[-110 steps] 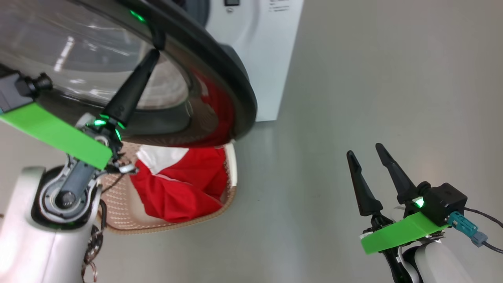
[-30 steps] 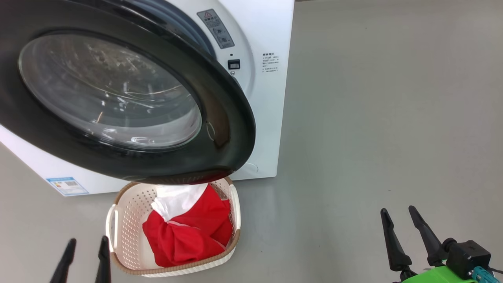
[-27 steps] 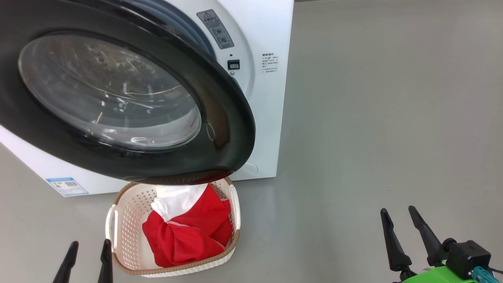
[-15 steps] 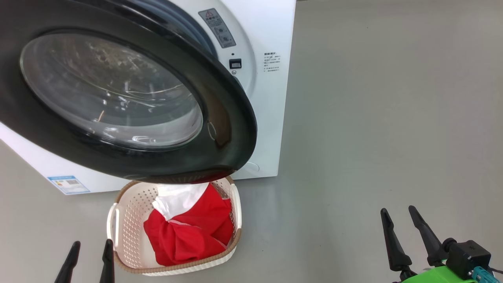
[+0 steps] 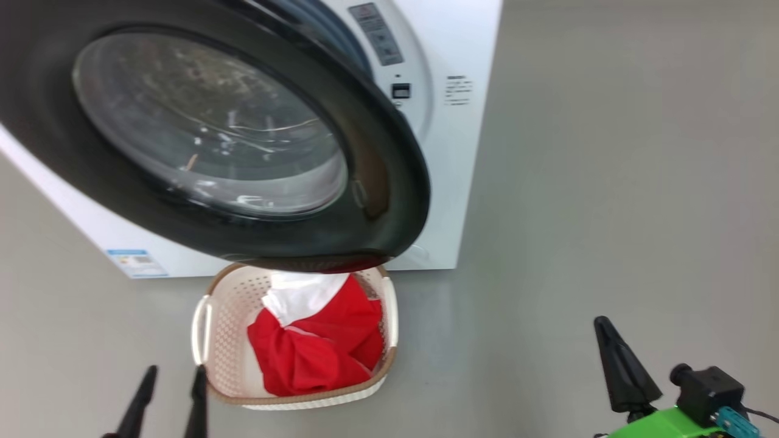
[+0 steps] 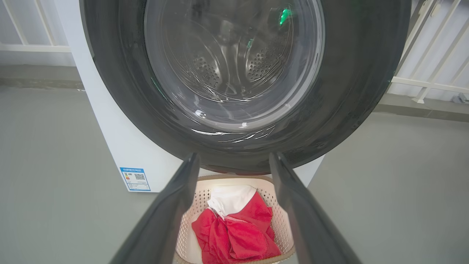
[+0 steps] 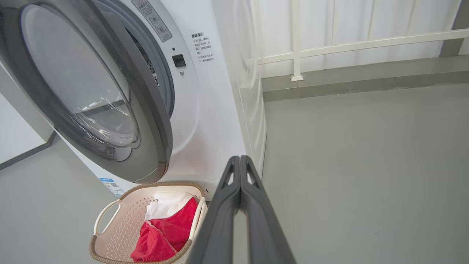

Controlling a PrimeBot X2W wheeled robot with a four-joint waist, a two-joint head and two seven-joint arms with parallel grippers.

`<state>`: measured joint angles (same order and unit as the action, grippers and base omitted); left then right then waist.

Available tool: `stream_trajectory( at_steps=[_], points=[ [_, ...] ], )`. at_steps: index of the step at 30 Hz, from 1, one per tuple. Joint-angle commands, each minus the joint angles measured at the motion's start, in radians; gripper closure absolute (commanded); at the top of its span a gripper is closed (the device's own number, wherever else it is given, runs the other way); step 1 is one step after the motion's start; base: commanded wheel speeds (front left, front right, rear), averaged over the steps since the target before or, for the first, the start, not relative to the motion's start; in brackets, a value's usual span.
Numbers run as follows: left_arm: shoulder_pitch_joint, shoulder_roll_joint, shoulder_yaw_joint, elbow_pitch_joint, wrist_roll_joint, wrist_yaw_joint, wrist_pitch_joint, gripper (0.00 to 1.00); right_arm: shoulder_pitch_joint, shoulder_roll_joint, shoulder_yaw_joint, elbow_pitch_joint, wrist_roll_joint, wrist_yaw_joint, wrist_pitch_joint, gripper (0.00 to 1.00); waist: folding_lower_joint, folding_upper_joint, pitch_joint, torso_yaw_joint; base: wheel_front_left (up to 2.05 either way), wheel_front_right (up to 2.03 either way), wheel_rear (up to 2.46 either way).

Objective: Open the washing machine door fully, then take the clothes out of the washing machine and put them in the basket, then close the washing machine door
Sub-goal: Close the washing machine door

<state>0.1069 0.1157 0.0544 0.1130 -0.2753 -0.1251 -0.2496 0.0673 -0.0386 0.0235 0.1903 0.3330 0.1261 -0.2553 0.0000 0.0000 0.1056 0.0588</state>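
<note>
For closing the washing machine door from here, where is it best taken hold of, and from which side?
Grip the washing machine door by its black rim at the right edge, which stands off the washing machine, leaving room for a finger behind. The bulging glass gives no purchase. I'd bring the right claw, shut now, opened, from the right.

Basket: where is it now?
In the head view the basket sits on the floor, lower left of centre, just below the washing machine door, clothes inside; the left gripper is near its left side.
</note>
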Motion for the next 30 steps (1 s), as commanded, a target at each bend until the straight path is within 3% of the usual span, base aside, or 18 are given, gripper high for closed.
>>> stream_trajectory(
  at_steps=[1,15,30],
  points=[
    [-0.034,0.004,0.021,-0.017,-0.004,-0.006,-0.012,0.00,-0.042,-0.012,0.038,-0.019,-0.002,0.005,-0.006,1.00,0.0000,0.0000,-0.008,0.037,0.00,0.00,0.00],
    [-0.039,-0.030,-0.058,0.000,-0.036,-0.006,-0.012,0.00,-0.231,-0.012,0.167,0.029,0.007,0.005,-0.006,1.00,0.0000,0.0000,-0.016,0.217,0.00,0.00,0.00],
    [-0.107,-0.034,-0.131,0.010,-0.077,-0.006,-0.012,0.00,-0.410,-0.012,0.134,0.116,0.010,0.005,-0.006,1.00,0.0000,0.0000,0.094,0.306,0.00,0.00,0.00]
  ],
)
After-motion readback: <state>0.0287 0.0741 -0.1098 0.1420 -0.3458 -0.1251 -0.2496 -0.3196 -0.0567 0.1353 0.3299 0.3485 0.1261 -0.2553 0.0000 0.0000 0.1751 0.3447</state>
